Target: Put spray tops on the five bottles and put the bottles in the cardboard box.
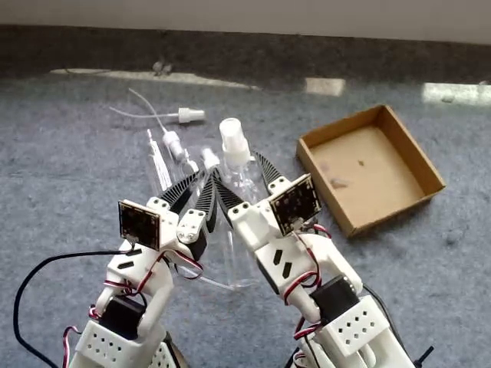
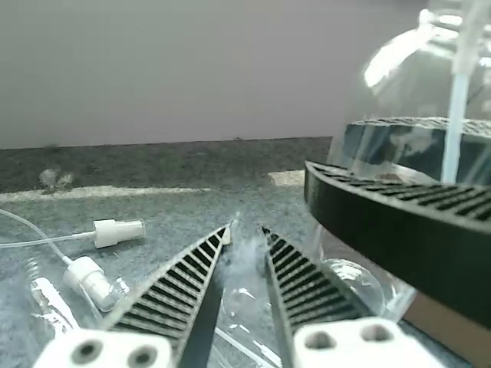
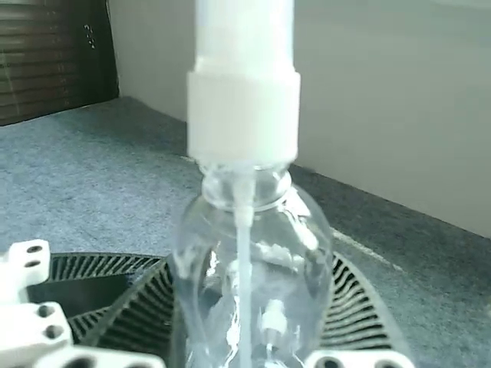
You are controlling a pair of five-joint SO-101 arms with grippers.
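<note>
Clear capped bottle (image 3: 249, 261) clamped in right claw (image 1: 239, 175), left claw (image 2: 245, 228) slightly apart just beside

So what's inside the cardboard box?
No bottles yet. Inside the cardboard box I can see its brown floor and a few dark specks. The near wall hides a thin strip of the floor right behind it.

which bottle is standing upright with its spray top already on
The upright bottle gripped by the right claw: clear, with a white spray top seated on its neck. The other bottles lie flat on the table near loose spray tops.
</note>
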